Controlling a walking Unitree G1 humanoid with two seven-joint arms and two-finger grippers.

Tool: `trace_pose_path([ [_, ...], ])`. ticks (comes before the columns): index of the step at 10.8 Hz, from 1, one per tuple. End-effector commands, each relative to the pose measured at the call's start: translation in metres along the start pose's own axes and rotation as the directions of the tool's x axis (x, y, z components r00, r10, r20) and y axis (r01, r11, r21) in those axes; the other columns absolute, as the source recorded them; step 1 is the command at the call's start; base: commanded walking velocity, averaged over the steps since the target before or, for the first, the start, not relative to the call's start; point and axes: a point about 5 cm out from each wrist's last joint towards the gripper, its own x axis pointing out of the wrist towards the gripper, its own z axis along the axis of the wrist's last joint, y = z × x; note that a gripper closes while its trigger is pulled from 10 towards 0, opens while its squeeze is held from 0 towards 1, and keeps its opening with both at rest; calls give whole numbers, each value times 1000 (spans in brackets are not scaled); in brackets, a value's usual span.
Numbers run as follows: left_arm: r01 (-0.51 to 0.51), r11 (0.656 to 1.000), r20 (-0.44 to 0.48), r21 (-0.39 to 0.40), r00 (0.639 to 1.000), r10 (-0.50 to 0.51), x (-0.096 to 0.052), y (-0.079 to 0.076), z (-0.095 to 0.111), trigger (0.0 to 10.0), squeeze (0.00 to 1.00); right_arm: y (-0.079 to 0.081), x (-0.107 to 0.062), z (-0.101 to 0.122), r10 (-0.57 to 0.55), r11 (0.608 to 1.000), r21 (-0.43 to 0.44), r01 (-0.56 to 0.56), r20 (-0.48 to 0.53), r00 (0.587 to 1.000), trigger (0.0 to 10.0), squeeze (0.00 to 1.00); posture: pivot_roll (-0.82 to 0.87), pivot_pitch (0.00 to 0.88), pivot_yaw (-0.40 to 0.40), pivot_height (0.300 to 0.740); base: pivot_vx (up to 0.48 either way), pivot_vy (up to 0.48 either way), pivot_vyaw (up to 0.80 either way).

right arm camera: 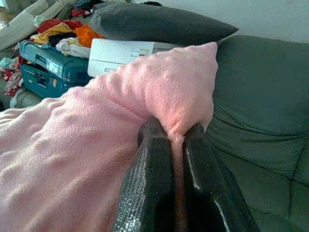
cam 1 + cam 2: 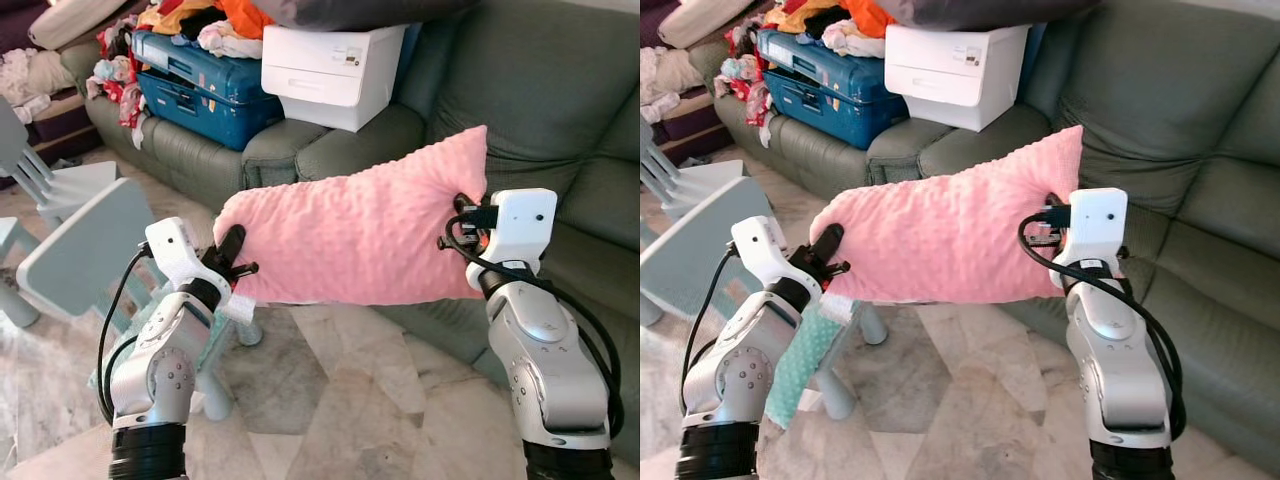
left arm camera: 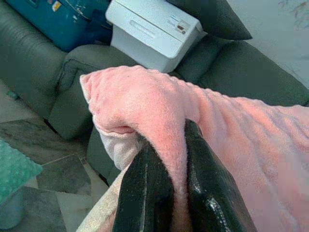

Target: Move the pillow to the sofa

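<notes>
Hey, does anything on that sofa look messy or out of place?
Yes. The sofa's left end is cluttered: a white box perches on the armrest beside a blue suitcase heaped with clothes.

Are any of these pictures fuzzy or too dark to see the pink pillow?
No: the left eye view is bright and sharp, pink pillow evenly lit; in the left wrist view the near black fingers shine with glare; in the right wrist view the fingers look slightly soft, the green sofa clear.

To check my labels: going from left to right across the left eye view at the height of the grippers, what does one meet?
Pale blue chair → left gripper → pink pillow → right gripper → green sofa.
</notes>
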Motion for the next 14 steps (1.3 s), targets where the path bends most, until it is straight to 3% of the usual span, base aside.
trace_pose_path([
  [1,34,999,21,10,999,-34,0,-5,7,10000,0,-1,0,7,-3,1000,-3,3,33,999,10000,0,-206,0,13,740,240,0,0],
  [2,36,999,22,12,999,-36,0,-5,7,10000,0,-1,0,7,-2,1000,-4,2,35,999,10000,0,-206,0,13,740,244,0,-800],
  [9,54,999,25,10,998,-54,0,-6,8,10000,0,0,0,9,6,1000,-5,-6,44,999,10000,0,-205,0,12,740,312,0,0],
  [14,56,998,18,8,998,-56,-1,-6,7,10000,0,1,0,8,7,1000,-3,-7,41,999,10000,0,-204,0,14,740,323,0,-800],
])
